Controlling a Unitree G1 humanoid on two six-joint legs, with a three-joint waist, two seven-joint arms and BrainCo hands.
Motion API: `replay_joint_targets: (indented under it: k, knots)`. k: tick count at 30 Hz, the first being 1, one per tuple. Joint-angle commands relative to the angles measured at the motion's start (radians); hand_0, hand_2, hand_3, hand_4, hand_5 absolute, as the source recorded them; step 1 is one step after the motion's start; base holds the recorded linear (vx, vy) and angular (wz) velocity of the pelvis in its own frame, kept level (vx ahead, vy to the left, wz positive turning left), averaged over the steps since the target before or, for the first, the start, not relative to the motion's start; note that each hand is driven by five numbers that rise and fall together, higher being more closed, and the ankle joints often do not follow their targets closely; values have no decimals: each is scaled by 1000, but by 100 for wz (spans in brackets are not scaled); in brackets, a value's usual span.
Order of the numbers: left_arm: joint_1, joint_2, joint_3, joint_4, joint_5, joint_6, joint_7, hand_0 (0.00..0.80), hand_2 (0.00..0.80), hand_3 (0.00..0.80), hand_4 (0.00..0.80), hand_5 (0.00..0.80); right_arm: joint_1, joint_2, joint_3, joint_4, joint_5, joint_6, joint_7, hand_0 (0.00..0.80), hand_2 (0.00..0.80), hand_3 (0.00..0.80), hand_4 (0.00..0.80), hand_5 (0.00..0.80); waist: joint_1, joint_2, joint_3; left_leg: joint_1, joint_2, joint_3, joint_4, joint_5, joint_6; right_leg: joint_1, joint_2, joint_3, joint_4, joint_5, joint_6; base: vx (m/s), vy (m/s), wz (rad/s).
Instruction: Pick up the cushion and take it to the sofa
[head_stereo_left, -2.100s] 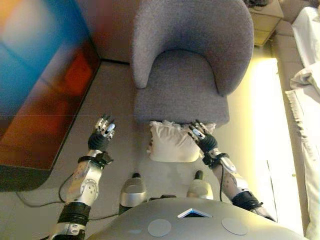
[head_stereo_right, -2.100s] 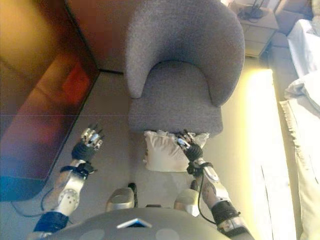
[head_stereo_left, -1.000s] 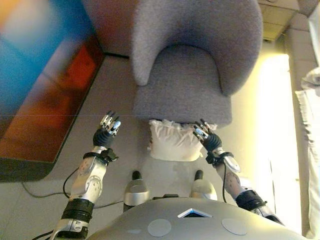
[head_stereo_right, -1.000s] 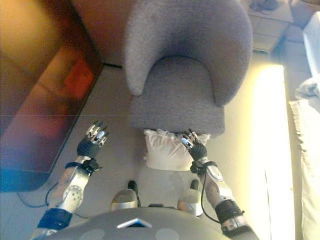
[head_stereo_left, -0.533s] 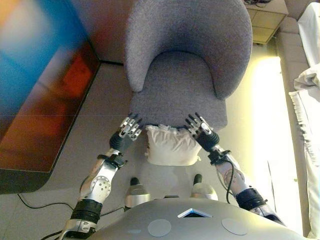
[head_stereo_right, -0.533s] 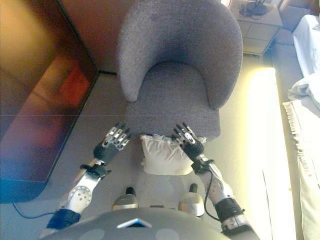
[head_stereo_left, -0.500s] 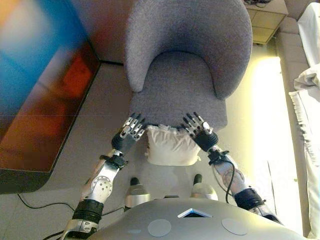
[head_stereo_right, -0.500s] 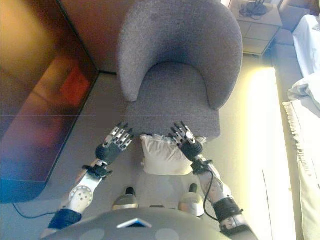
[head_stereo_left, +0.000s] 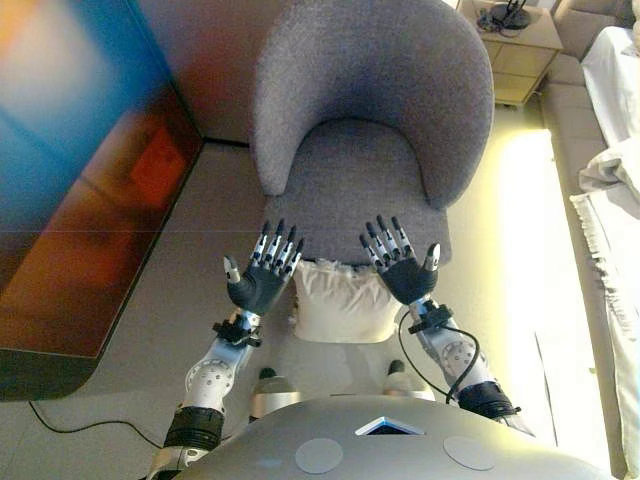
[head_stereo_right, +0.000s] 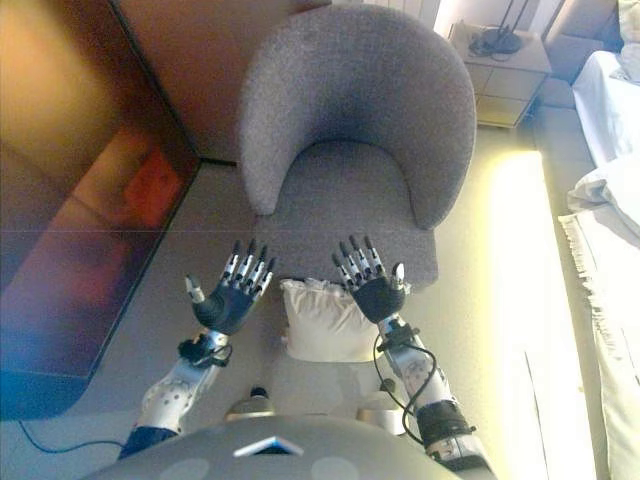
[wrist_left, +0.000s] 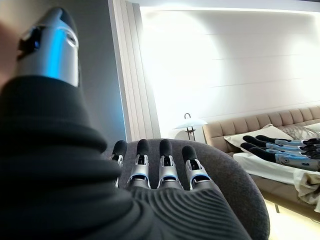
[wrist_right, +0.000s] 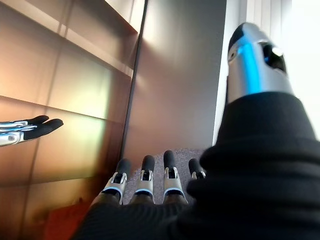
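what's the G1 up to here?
It stands over a white cushion lying on the floor against the front of a grey armchair. The left hand and right hand are both raised, open with fingers spread, one to either side above the cushion. Neither holds anything, so the cushion is not picked up yet.

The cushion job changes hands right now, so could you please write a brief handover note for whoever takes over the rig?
Left hand: open, fingers straight, raised to the left of the cushion, holding nothing.
Right hand: open, fingers straight, raised over the cushion's right upper corner, holding nothing.
The white ruffled fabric cushion lies on the floor against the front edge of the grey upholstered armchair.
Done: the robot stands at the cushion, one hand on each side.
Left: lower both hands, grasp the cushion, lift it and carry it to the sofa.
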Motion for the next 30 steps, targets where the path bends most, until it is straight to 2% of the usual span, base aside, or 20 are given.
replay_joint_targets:
  k: [1,5,7,9,11,13,14,15,16,17,19,25,28,30]
  knots:
    - [-43,16,7,-19,6,-15,-41,0,0,0,0,0,-36,36,-31,-51,-5,0,30,0,0,0,0,0,25,-26,7,-77,23,-39,127,-52,33,-33,-69,-58,52,5,33,0,0,0]
    - [-46,31,0,-23,43,-41,-20,0,0,0,0,0,-35,28,-21,-56,-6,-12,21,0,0,0,0,0,24,-25,10,-76,26,-40,126,-47,32,-34,-64,-57,56,2,29,0,0,0]
    - [-41,51,-2,-24,110,-94,24,0,0,0,0,0,-31,20,-18,-61,-24,-28,8,0,0,0,0,0,23,-24,12,-76,27,-42,127,-47,31,-35,-61,-55,60,-1,28,0,0,0]
    - [-41,79,-8,-22,209,-171,94,0,0,0,0,0,-27,8,-13,-57,-70,-73,-30,0,0,0,0,0,22,-22,15,-79,29,-46,132,-47,30,-41,-57,-51,69,-6,26,0,0,0]
    - [-43,111,-8,-19,343,-252,215,0,0,0,0,0,-25,-17,-10,-43,-216,-180,-146,0,0,0,0,0,22,-21,19,-85,30,-53,141,-46,27,-43,-54,-47,77,-10,22,21,-37,0]
    - [-53,149,-3,-11,586,-351,398,0,0,0,0,0,-32,-57,-7,-10,-446,-319,-307,0,0,0,0,0,23,-22,26,-87,31,-58,143,-44,25,-45,-52,-49,81,-13,20,13,-56,1]
    - [-64,194,-14,0,781,-412,527,0,0,0,0,0,-37,-101,5,9,-695,-407,-488,0,0,0,0,0,22,-23,35,-85,32,-63,147,-47,22,-43,-47,-47,85,-17,18,-3,-61,1]
    - [-71,214,-20,0,850,-417,566,0,0,0,0,0,-43,-123,11,19,-822,-422,-575,0,0,0,0,0,20,-25,34,-94,29,-67,147,-42,22,-51,-47,-45,84,-14,15,-19,-65,2]
    - [-78,232,-22,-8,918,-400,621,0,0,0,0,0,-54,-157,24,24,-929,-419,-675,0,0,0,0,0,19,-25,39,-98,29,-71,149,-41,21,-55,-43,-40,85,-14,13,-45,-55,3]
    - [-82,251,-20,-28,946,-380,662,0,0,0,0,0,-64,-191,32,9,-969,-400,-720,0,0,0,0,0,19,-24,47,-103,30,-75,150,-39,21,-59,-40,-38,84,-13,12,-45,-64,1]
    - [-84,264,-25,-18,954,-397,660,0,0,0,0,0,-72,-215,35,8,-960,-385,-767,0,0,0,0,0,18,-23,58,-105,33,-76,149,-36,21,-59,-33,-38,78,-11,6,-9,-73,0]
    - [-71,224,-28,12,915,-419,659,0,0,0,0,0,-70,-186,22,36,-953,-374,-746,0,0,0,0,0,11,-19,75,-112,58,-87,190,-41,13,-68,-13,-11,129,-45,-18,54,-77,-2]
    - [-68,224,-40,20,923,-442,656,0,0,0,0,0,-57,-193,20,33,-924,-360,-721,0,0,0,0,0,4,-18,103,-157,80,-124,290,-15,6,-94,7,15,182,-75,-48,6,-64,-5]
    - [-77,227,-53,30,918,-447,659,0,0,0,0,0,-61,-207,23,44,-913,-354,-711,0,0,0,0,0,0,-13,120,-191,86,-131,377,12,-1,-98,17,14,192,-82,-66,28,-37,-3]
